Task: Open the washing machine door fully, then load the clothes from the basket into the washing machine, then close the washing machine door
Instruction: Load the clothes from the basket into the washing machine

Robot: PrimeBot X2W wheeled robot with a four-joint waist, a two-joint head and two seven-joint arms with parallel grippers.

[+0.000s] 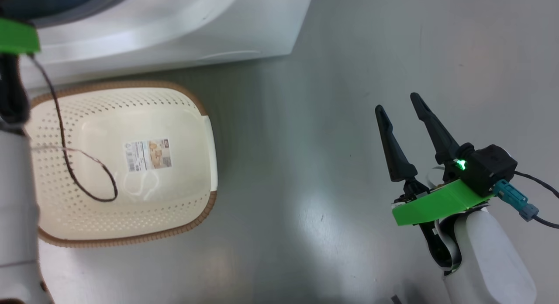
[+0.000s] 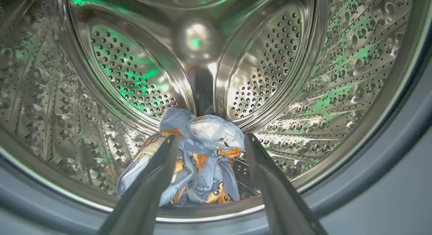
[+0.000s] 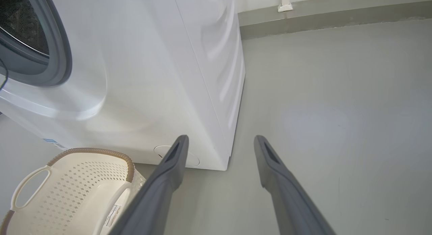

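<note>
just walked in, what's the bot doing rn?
Loading laundry. The left gripper reaches into the drum of the washing machine, jaws open. The clothes lie on the drum floor just past its fingers, not held. The basket sits on the floor in front of the machine with just its paper label inside. The right gripper hangs over the floor to the side, jaws open, holding nothing. The machine is not yet shut.

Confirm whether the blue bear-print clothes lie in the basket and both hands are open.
No. The clothes lie in the washing machine drum, per the left wrist view; the basket holds none. The left hand and right hand are open.
</note>
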